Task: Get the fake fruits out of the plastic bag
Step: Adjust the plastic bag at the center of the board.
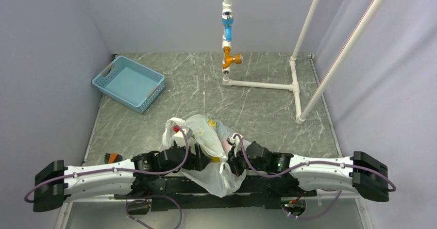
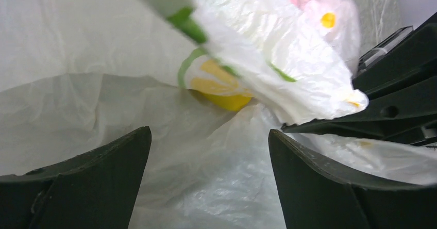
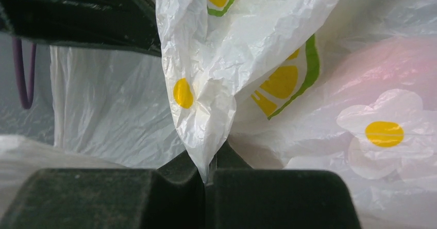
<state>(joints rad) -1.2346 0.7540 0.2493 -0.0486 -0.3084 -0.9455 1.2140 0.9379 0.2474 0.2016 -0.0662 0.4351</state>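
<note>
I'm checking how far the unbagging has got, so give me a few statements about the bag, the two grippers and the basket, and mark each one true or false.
1. The right gripper is shut on a fold of the plastic bag. True.
2. The left gripper is clamped on the bag. False: its jaws stand wide apart, with bag film in front of them and nothing gripped.
3. The blue basket touches the bag. False: it stands at the far left of the table, well apart from the bag.
4. The bag lies at the near side of the table, between the two grippers. True.
</note>
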